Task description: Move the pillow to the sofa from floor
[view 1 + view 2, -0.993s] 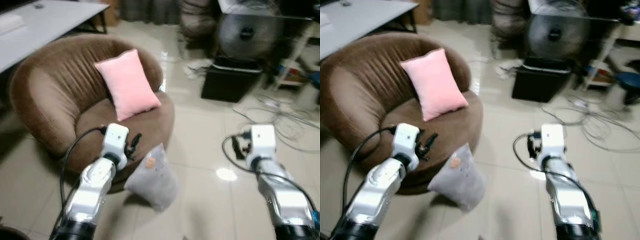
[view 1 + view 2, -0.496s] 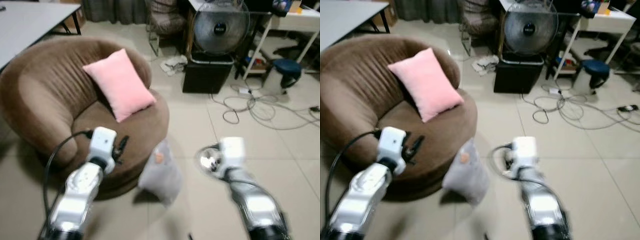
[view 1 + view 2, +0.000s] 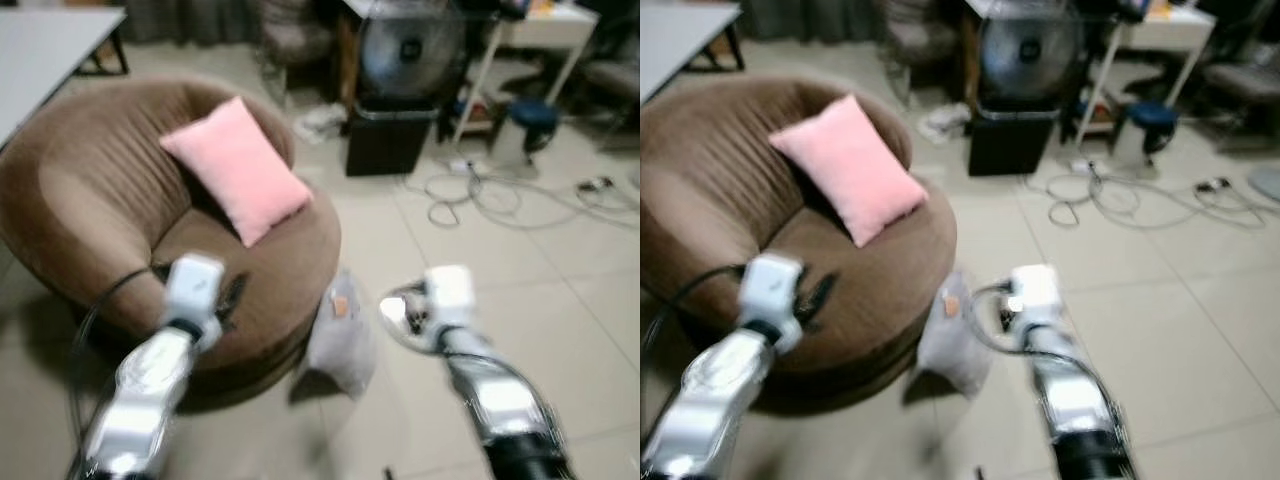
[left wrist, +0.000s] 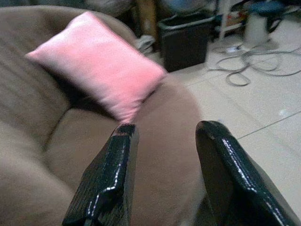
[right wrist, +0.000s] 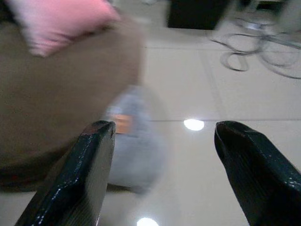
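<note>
On the tiled floor (image 3: 560, 300), open to our right, a grey pillow (image 3: 342, 335) leans against the brown sofa (image 3: 90, 200) edge. Our left gripper (image 4: 164, 141) hovers over the seat and our right gripper (image 5: 162, 136) faces the pillow, both spread wide.

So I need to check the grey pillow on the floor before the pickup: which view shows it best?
The left eye view: the whole grey pillow leans against the brown sofa. The right eye view shows the same, blurrier. The right wrist view shows it smeared between the open fingers.

I can read no text, label or number anywhere around me. The blur leaves every surface too soft for lettering.
</note>
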`<state>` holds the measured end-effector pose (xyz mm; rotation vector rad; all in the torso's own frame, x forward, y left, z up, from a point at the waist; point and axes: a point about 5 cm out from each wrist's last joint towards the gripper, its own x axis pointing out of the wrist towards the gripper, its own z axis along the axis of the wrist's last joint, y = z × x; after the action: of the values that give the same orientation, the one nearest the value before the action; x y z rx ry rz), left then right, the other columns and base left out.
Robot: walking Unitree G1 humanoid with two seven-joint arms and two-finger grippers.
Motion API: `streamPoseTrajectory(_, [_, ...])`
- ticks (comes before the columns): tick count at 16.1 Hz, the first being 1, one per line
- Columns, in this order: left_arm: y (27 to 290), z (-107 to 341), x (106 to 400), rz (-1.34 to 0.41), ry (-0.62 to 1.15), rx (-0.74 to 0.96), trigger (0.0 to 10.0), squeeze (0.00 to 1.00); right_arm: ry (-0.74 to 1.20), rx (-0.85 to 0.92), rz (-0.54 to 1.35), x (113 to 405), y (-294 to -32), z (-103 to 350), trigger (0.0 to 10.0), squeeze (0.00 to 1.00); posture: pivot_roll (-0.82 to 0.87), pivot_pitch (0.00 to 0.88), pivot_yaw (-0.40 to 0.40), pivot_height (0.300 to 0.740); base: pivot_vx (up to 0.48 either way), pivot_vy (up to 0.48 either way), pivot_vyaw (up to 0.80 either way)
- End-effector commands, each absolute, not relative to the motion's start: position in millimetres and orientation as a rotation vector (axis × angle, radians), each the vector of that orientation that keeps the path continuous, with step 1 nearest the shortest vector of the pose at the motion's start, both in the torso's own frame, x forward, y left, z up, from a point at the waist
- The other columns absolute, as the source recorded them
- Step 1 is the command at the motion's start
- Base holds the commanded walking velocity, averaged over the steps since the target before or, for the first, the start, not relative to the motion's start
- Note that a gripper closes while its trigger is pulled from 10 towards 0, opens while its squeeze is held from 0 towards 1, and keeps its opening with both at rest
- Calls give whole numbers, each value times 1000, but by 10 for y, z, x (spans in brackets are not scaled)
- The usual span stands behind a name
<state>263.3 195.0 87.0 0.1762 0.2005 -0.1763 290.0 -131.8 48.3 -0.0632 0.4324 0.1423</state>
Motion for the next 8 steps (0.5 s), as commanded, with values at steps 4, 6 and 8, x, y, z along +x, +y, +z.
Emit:
streamPoseTrajectory(4, [1871,965,2680,-179,131,156,10000,0,393,-93,125,2969,-1432,552,10000,0,163,0,-34,740,0,356,-202])
streamPoseTrajectory(6, [1828,992,2696,-201,114,185,10000,0,384,-105,124,2976,-1442,560,10000,0,150,0,-30,740,0,-206,-203])
streamPoseTrajectory(8, [1807,987,2714,-206,113,192,10000,0,373,-122,130,2985,-1446,572,10000,0,142,0,-27,740,0,-480,0])
